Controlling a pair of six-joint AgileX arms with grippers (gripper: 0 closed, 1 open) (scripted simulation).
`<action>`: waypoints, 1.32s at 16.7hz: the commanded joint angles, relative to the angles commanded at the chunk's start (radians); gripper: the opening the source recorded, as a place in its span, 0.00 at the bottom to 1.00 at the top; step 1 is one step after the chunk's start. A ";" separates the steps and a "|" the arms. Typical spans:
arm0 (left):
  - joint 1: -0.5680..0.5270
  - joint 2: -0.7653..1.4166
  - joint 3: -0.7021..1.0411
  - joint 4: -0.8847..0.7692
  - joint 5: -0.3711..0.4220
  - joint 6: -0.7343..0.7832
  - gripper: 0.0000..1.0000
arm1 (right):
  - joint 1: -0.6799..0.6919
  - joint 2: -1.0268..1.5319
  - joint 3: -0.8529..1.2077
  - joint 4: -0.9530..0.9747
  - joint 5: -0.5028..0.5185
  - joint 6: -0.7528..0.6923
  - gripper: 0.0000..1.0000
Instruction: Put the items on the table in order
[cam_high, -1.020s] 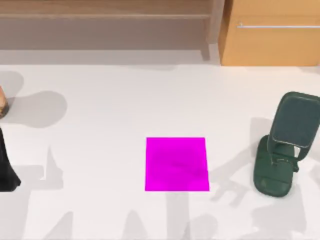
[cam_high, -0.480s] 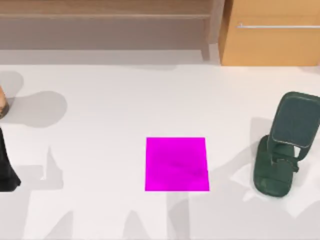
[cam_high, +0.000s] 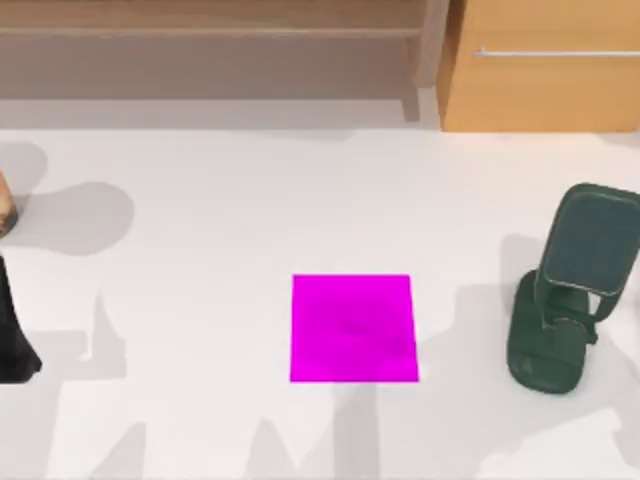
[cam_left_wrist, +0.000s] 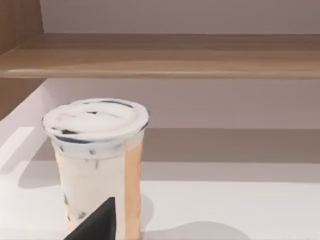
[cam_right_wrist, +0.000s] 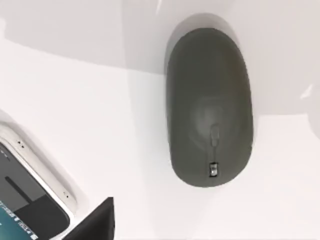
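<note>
The dark grey mouse (cam_right_wrist: 210, 107) lies flat on the white surface (cam_right_wrist: 75, 100), directly under the right wrist camera, so the right end effector (cam_right_wrist: 97, 222) hangs above it without touching it. Whether that end effector is wide or narrow cannot be told.

The smartphone (cam_right_wrist: 25, 200) lies near the mouse but apart from it, with bare surface between them. One silver-edged corner and a strip of its lit screen are in view.

In the top view nothing on the surface has moved over the last second. The magenta square (cam_high: 353, 328) and the dark green phone stand (cam_high: 570, 300) sit where they were. Only the arm shadows near the stand have shifted, sliding away from the square toward the surface's near right corner. I read this as the right arm travelling to line up over the mouse, with no item picked up yet and the tidying barely begun.

The mouse's long axis runs at a clear angle to the phone's long edge, not parallel to it. Its scroll wheel sits toward the end nearer the phone, so that end is its front.

The left end effector (cam_left_wrist: 97, 222) waits at the surface's left side, facing a lidded cup (cam_left_wrist: 95, 160), and I cannot tell its state either.
</note>
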 joint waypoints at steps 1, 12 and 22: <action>0.000 0.000 0.000 0.000 0.000 0.000 1.00 | -0.005 0.032 0.026 -0.022 0.000 -0.036 1.00; 0.000 0.000 0.000 0.000 0.000 0.000 1.00 | -0.009 0.104 0.038 -0.019 0.001 -0.096 1.00; 0.000 0.000 0.000 0.000 0.000 0.000 1.00 | -0.011 0.236 -0.138 0.292 0.001 -0.095 1.00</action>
